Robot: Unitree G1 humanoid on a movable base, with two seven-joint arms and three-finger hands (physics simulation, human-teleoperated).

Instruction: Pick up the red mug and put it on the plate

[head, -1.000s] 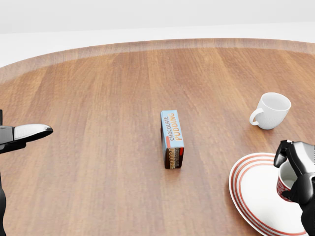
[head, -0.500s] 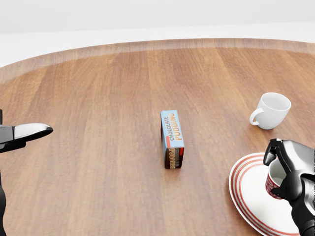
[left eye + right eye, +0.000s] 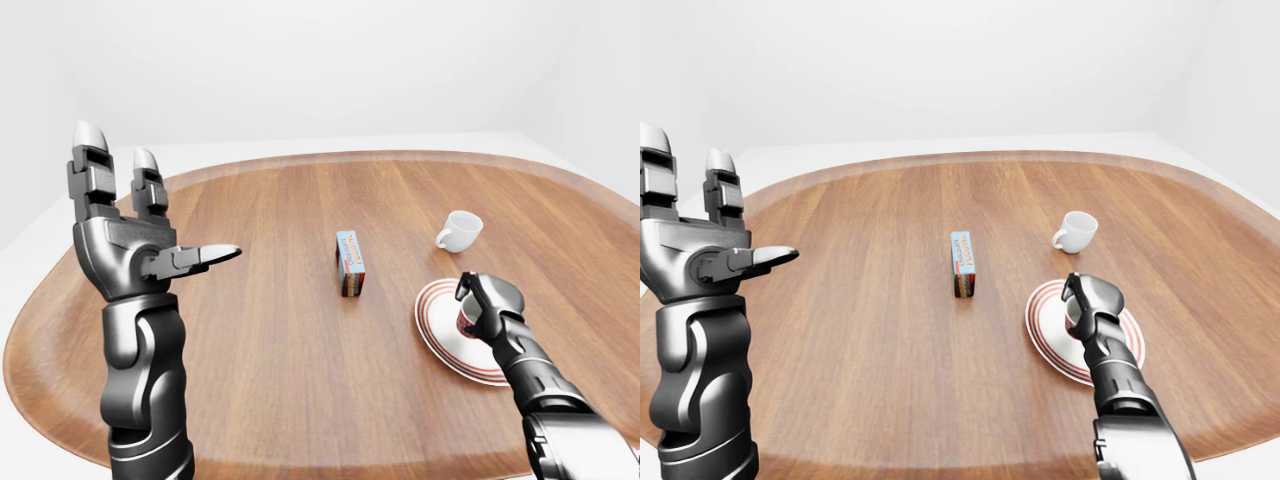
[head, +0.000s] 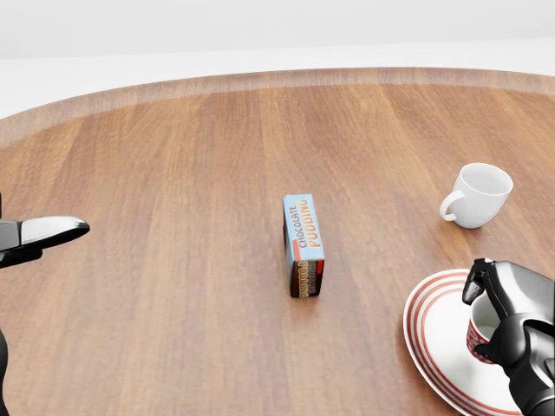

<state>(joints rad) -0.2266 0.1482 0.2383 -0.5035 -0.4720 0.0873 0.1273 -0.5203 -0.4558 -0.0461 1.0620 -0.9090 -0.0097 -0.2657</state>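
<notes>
The red mug (image 4: 474, 337), white inside, sits low over the right part of the white plate with red rings (image 4: 436, 334) at the bottom right of the head view. My right hand (image 4: 478, 321) is curled round the mug from the right, with fingers over its rim and the thumb below. Whether the mug's base touches the plate is hidden by the hand. My left hand (image 3: 155, 225) is raised at the left of the left-eye view, open and empty, far from the mug.
A chocolate pudding box (image 4: 303, 244) stands near the middle of the round wooden table (image 4: 173, 173). A white mug (image 4: 478, 195) stands above the plate in the head view, close to it.
My right hand has carried the red mug leftward over the plate and then slightly down. My left hand has hardly moved.
</notes>
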